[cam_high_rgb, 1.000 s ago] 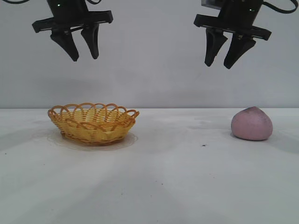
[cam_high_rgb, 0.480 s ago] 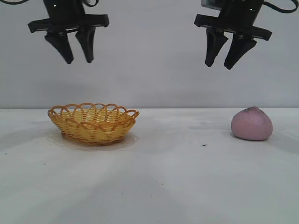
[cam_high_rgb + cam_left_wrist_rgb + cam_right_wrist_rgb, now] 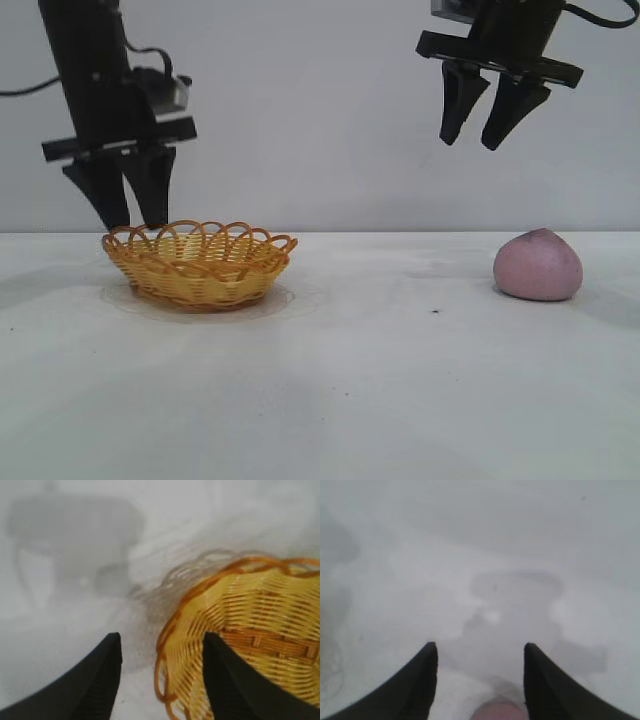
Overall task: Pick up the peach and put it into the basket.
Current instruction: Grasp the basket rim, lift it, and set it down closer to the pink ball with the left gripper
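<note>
The white table (image 3: 380, 390) carries both things of the task. The basket (image 3: 200, 263) stands on its left part, with nothing visible inside it. The left gripper (image 3: 130, 208) is low behind the basket's left rim, with its two black fingers pointing down and a small gap between them. In the left wrist view the fingers (image 3: 100, 677) are apart, and the looped rim of the basket (image 3: 240, 645) lies between and beside them. The right gripper (image 3: 482, 132) hangs high above the right part of the table, its fingers spread and holding nothing. The peach (image 3: 538, 265) rests on the table at the far right, well apart from the basket and below the right gripper. In the right wrist view only the pink top of the peach (image 3: 495, 712) shows, between the fingers (image 3: 545, 680).
</note>
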